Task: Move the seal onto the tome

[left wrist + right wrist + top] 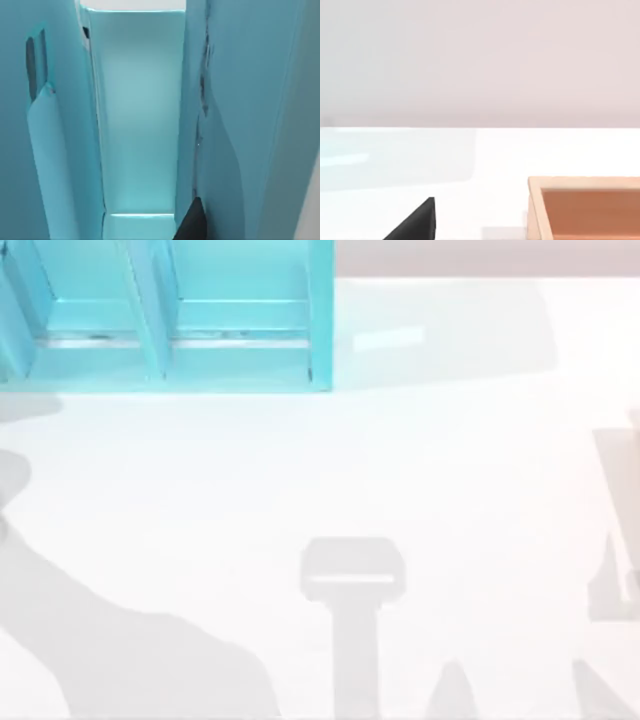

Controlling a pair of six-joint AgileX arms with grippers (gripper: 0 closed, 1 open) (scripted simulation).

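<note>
Seal look: cannot tell. Left fingers (192,225) at teal shelf (240,315), right fingers (417,220) near wooden tray (535,210); spread unclear.

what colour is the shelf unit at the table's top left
Teal-blue shelf unit, seen best in the top view.

A white table (450,470) takes up most of the top view. At its far left corner stands a large teal shelf unit (165,315) with upright dividers and open compartments. Grey shadows (120,640) lie on the near part of the table, at the left and in the middle. Behind the far edge is a plain pale wall (480,60). The right wrist view shows a shallow wooden box (587,207) with an orange-brown inside, resting on the white surface.
</note>
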